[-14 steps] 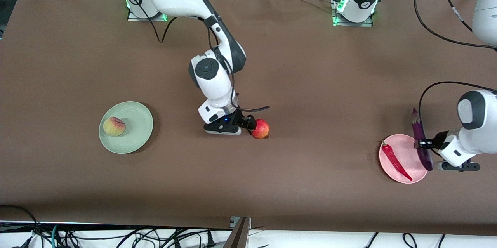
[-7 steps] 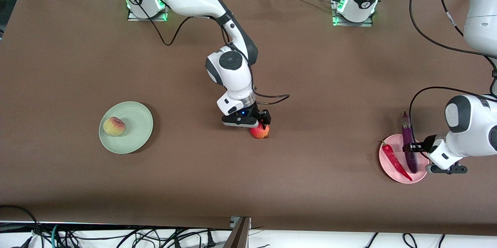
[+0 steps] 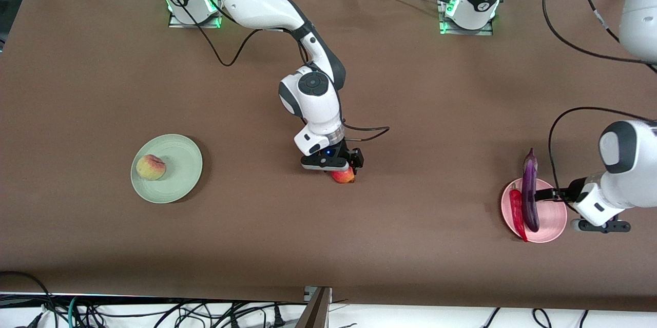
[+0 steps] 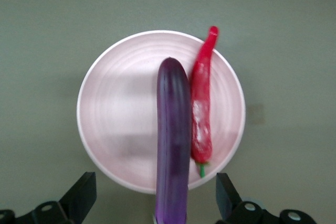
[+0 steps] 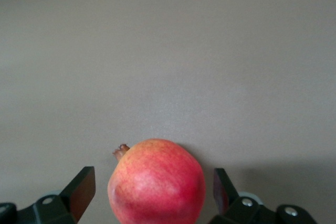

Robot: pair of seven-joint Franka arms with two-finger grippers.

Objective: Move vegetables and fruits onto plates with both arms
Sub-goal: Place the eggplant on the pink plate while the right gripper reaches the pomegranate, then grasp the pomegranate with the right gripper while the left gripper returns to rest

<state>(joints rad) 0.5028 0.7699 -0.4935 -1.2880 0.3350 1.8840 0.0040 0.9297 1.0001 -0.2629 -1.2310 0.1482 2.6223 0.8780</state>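
Observation:
The purple eggplant (image 3: 529, 194) lies on the pink plate (image 3: 553, 216) beside the red chili (image 3: 516, 208), its stem end past the rim. In the left wrist view the eggplant (image 4: 173, 129) and chili (image 4: 201, 114) lie side by side on the plate (image 4: 121, 108). My left gripper (image 3: 545, 194) is open above the eggplant (image 4: 155, 203), clear of it. My right gripper (image 3: 346, 168) is open, low around the red fruit (image 3: 344, 177) on the table; its fingers flank the fruit (image 5: 156, 182) without touching. The peach (image 3: 151, 167) sits on the green plate (image 3: 180, 184).
The brown table (image 3: 421, 112) stretches between the two plates. A black cable (image 3: 367, 130) loops from the right wrist. The arm bases (image 3: 467, 10) stand at the table's edge farthest from the front camera. Cables hang along the near edge (image 3: 154, 312).
My right gripper has swung over the red fruit and dropped around it. My left gripper has carried the eggplant onto the pink plate beside the chili, which shifted.

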